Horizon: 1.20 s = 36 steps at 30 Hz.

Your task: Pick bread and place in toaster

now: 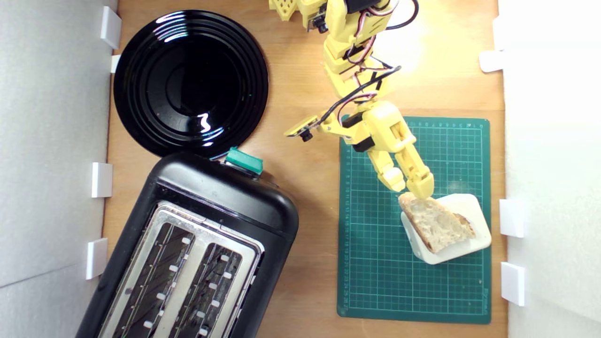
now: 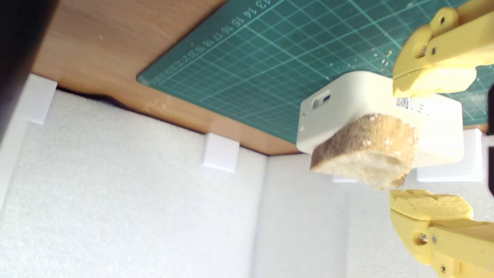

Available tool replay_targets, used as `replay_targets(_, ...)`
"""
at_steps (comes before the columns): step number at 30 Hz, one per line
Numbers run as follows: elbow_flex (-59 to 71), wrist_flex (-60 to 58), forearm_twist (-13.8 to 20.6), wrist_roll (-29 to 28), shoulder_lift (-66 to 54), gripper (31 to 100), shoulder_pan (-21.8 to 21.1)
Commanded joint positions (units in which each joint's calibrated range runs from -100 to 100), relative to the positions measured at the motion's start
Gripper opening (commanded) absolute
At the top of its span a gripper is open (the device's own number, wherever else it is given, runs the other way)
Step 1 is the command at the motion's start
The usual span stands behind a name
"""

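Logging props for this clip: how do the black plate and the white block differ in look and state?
The plate is round, glossy black and bare; the block is matte white, squarish with rounded corners, and carries the bread. The plate rests directly on the wooden table beside the toaster; the block sits on the green mat. The plate is far larger. Both lie flat.

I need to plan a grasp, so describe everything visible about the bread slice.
The bread is a wedge-shaped slice with pale, holey crumb and a tan-brown crust along its edges. It lies flat on the white rounded-corner block, its end overhanging the block's edge, above the green cutting mat. The yellow gripper is open, its fingers either side of the slice's near end in the wrist view; whether a fingertip touches the crust cannot be told.
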Motion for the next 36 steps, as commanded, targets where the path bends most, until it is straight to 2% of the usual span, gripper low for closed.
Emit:
replay_targets(1,-2.31,-1.94,-0.19,0.56,-0.73,85.0,-1.02)
replay_targets(29,-6.03,-1.94,-0.37,0.46,2.51,84.1,-0.62)
replay_targets(33,-8.12,-1.94,-5.81,0.4,3.1,84.1,-1.18)
replay_targets(36,-8.3,-1.94,-6.44,0.35,3.1,84.1,-1.18)
